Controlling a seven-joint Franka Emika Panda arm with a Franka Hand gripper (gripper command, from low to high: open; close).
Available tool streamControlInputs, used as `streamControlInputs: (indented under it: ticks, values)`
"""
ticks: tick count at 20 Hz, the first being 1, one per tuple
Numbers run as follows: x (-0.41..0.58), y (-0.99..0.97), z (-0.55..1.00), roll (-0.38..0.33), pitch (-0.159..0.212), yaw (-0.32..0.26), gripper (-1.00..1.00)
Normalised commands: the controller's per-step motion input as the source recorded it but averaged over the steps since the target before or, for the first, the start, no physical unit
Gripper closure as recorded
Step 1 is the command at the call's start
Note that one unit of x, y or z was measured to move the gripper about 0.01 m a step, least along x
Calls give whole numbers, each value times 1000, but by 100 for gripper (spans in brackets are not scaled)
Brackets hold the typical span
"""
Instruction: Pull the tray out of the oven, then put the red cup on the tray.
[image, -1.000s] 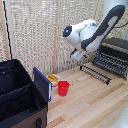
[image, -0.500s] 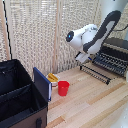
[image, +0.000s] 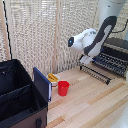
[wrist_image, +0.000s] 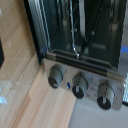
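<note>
The oven (image: 119, 50) stands at the exterior view's right with its front open. The tray (image: 111, 62), a dark rack of thin bars, lies at its mouth above the lowered door (image: 95, 73). My gripper (image: 85, 59) hangs by the door's far end; its fingers are too small to read there. In the wrist view the oven's knob panel (wrist_image: 80, 85) and the rack's wires (wrist_image: 75, 30) inside the dark cavity fill the picture, and no fingers appear. The red cup (image: 63, 88) stands upright on the wooden table, apart from the oven.
A large black fabric box (image: 17, 97) with a blue book standing against it takes up the exterior view's left. A yellow item (image: 52, 77) lies just behind the cup. A slatted screen (image: 40, 35) backs the table.
The arm's wrist has sunk a little and shifted slightly toward the oven. The red cup and the box have not moved.
</note>
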Motion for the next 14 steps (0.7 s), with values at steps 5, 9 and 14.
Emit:
streamControlInputs:
  ticks: [5,9,14]
  values:
    - [0,-252,-51,-95,47,296,-100]
    - [-126,-385,0,-86,2,235,-100]
    - [-153,-527,-57,-60,0,198,-100]
